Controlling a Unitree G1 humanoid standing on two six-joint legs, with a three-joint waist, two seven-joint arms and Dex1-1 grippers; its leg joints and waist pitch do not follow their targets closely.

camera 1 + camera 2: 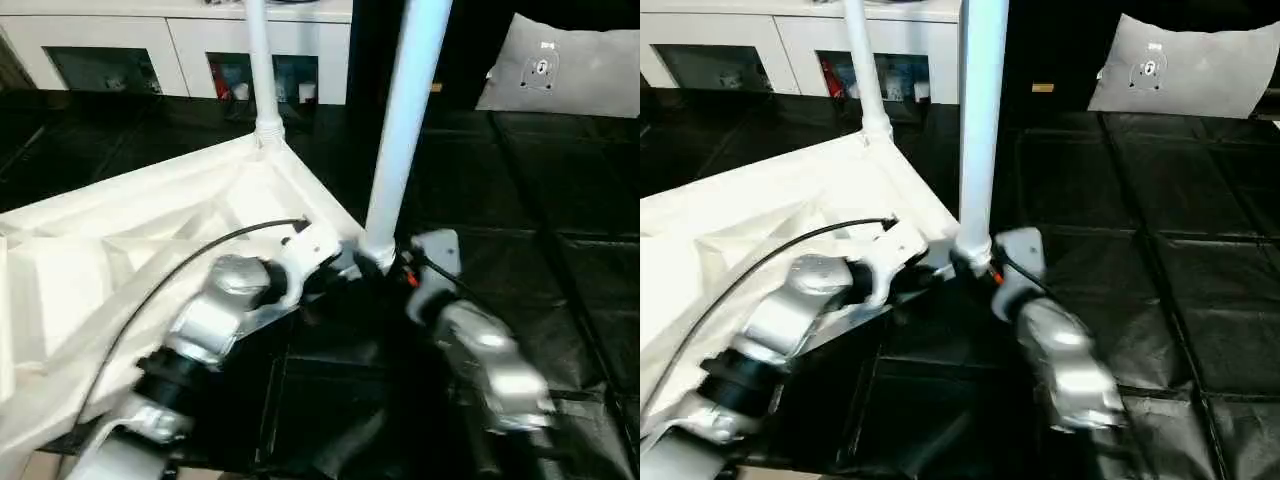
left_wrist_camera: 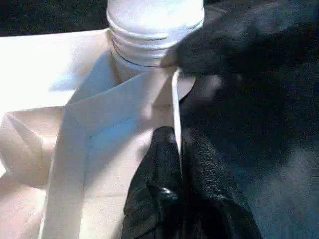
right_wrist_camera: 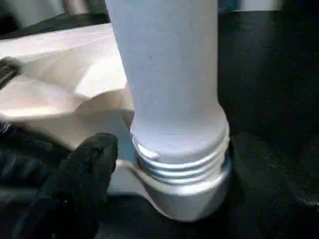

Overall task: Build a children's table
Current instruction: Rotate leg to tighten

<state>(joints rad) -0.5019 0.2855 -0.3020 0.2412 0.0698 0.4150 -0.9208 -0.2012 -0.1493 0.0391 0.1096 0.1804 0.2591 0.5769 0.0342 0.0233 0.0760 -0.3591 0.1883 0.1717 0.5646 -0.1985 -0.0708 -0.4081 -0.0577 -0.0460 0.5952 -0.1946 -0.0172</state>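
- Silver forearms fill the foreground of the head views. The left gripper [image 1: 318, 262] reaches the tabletop's [image 1: 150, 230] near corner. The right gripper [image 1: 395, 262] sits at the base of the near leg [image 1: 405, 110]. A far leg [image 1: 260, 70] stands beyond both jaws, already seated.
- Left wrist view: the left fingers [image 2: 164, 184] are clamped shut on the thin corner wall [image 2: 175, 109], with the leg's thread [image 2: 142, 47] just ahead of them.
- Right wrist view: the leg's threaded end [image 3: 182, 162] stands between spread right jaws, several thread turns still above the socket [image 3: 192, 199]; one finger [image 3: 84, 172] lies beside it, seemingly not touching.
- To finish well, I judge: keep the leg upright, re-grip low, twist until the threads vanish, and hold the corner steady.
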